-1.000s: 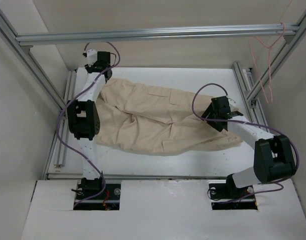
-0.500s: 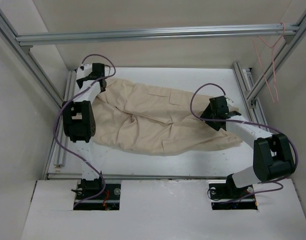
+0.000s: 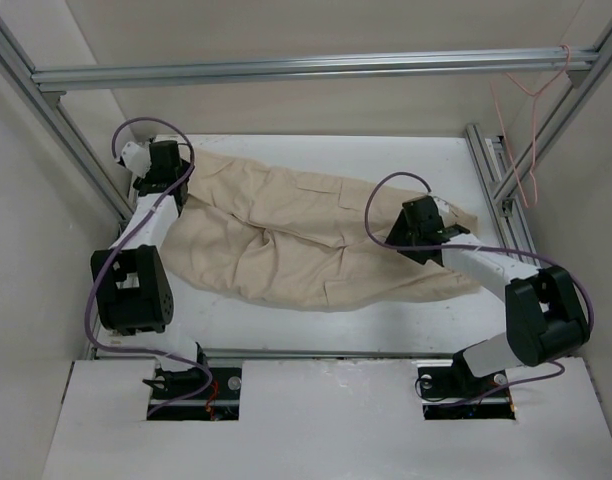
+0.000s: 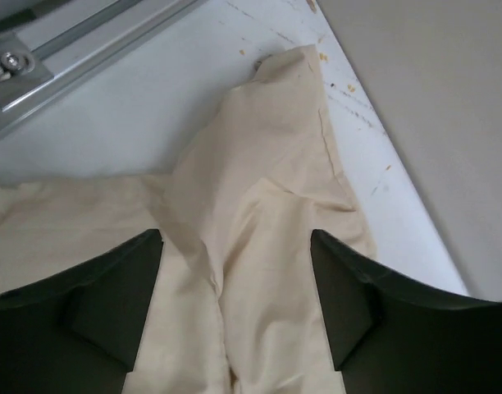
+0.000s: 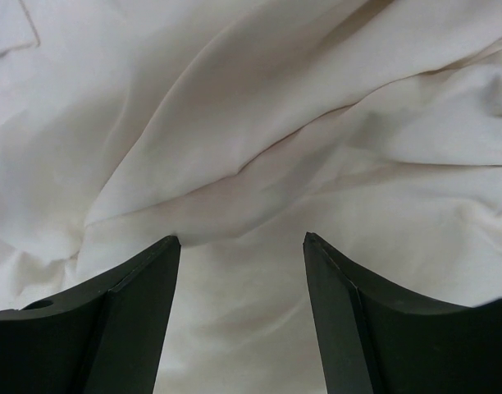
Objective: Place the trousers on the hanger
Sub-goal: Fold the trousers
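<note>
The trousers [image 3: 306, 240] lie spread flat and wrinkled across the middle of the white tabletop [image 3: 406, 160]. They run from about 10 o'clock to about 3 o'clock in the overhead view, with a cargo pocket showing on each leg. The hanger [image 3: 531, 95], a thin pink wire, hangs by its hook from the aluminium frame [image 3: 306, 68] up at about 1 o'clock. It is well apart from the cloth and from both arms. The left hand [image 4: 235, 242] sits over the 10 o'clock end of the trousers, close to the far left corner of the tabletop. Its wrist camera shows the two dark fingers [image 4: 111, 295] spread wide. A raised ridge of beige cloth runs between them toward a pointed corner of fabric at 12 o'clock in that view, beside a bare strip of tabletop and a metal rail. Nothing is pinched between them, and the pictures do not show whether the fingers touch the cloth. The right hand [image 5: 241, 240] is over the 3 o'clock end of the trousers, its arm reaching in from 5 o'clock. Its fingers [image 5: 120, 320] are also spread apart, with only rumpled cloth in view. A long soft fold crosses just beyond the fingertips, and nothing is gripped. Looped purple cables [image 3: 386, 200] arch above each wrist.
</note>
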`<control>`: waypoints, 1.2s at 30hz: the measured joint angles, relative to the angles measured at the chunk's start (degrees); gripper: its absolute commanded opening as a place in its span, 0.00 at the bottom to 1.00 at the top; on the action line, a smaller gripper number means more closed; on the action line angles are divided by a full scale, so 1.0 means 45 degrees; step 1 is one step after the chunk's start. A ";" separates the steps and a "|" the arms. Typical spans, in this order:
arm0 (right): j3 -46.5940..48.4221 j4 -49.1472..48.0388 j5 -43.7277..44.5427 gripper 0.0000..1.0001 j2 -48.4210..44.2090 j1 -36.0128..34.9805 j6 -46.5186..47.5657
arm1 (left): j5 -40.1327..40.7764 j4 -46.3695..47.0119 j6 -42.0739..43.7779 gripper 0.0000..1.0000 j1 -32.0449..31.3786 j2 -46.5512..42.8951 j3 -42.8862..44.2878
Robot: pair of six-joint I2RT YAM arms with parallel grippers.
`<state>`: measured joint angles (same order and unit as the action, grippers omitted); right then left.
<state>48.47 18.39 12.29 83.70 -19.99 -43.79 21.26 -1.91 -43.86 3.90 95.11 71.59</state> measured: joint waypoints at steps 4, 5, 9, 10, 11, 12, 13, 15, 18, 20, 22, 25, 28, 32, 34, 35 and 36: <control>0.0000 0.0000 -0.0058 0.68 0.0000 -0.0379 0.0107 | 0.0039 -0.0044 -0.1933 0.31 0.0340 -0.0243 -0.0704; 0.0000 0.0000 -0.0073 0.68 0.0000 -0.0452 0.0121 | 0.0039 -0.0155 -0.2487 0.31 0.0432 -0.0189 -0.0767; 0.0000 0.0000 -0.0165 0.68 0.0000 -0.0588 0.0209 | -0.0189 -0.0223 -0.4459 0.42 0.0821 0.0330 -0.0753; 0.0000 0.0000 -0.0170 0.68 0.0000 -0.0607 0.0219 | -0.0296 -0.0219 -0.4906 0.47 0.0913 0.0568 -0.0733; 0.0000 0.0000 -0.0170 0.68 0.0000 -0.0622 0.0223 | -0.0398 -0.0209 -0.5377 0.51 0.1010 0.0821 -0.0714; 0.0000 0.0000 -0.0170 0.68 0.0000 -0.0646 0.0228 | -0.0476 -0.0204 -0.5756 0.53 0.1098 0.1054 -0.0709; 0.0000 0.0000 -0.0185 0.68 0.0000 -0.0670 0.0253 | -0.0573 -0.0214 -0.6159 0.55 0.1195 0.1311 -0.0709; 0.0000 0.0005 -0.0219 0.68 0.0000 -0.0733 0.0262 | -0.0695 -0.0262 -0.6713 0.56 0.1316 0.1773 -0.0651; 0.0000 0.0010 -0.0277 0.68 0.0000 -0.0743 0.0306 | -0.1015 -0.0345 -0.7475 0.57 0.1292 0.2472 -0.0185; 0.0000 0.0029 -0.0291 0.68 0.0000 -0.0743 0.0311 | -0.1205 -0.0282 -0.7810 0.60 0.1292 0.2871 0.0141; 0.0005 0.0063 -0.0301 0.68 0.0000 -0.0748 0.0321 | -0.1355 -0.0155 -0.8053 0.62 0.1292 0.3109 0.0335; 0.0005 0.0097 -0.0306 0.68 0.0005 -0.0816 0.0345 | -0.1418 0.0097 -0.8242 0.64 0.1297 0.3245 0.0389; 0.0005 0.0102 -0.0311 0.68 0.0005 -0.0831 0.0345 | -0.1457 0.0296 -0.8393 0.63 0.1292 0.3507 0.0588; 0.0005 0.0112 -0.0316 0.68 0.0005 -0.0831 0.0350 | -0.1763 0.0763 -0.8529 0.40 0.1292 0.4289 0.1190; 0.0005 0.0126 -0.0321 0.68 0.0005 -0.0831 0.0350 | -0.1773 0.0879 -0.8582 0.26 0.1350 0.4716 0.1569; 0.0005 0.0136 -0.0321 0.68 0.0005 -0.0831 0.0350 | -0.1753 0.0913 -0.8597 0.17 0.1384 0.4872 0.1719; 0.0005 0.0136 -0.0316 0.68 0.0005 -0.0826 0.0350 | -0.1729 0.0899 -0.8616 0.13 0.1399 0.4964 0.1846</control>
<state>48.49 19.00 10.87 83.72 -23.70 -42.22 13.47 2.13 -82.63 10.20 117.45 79.90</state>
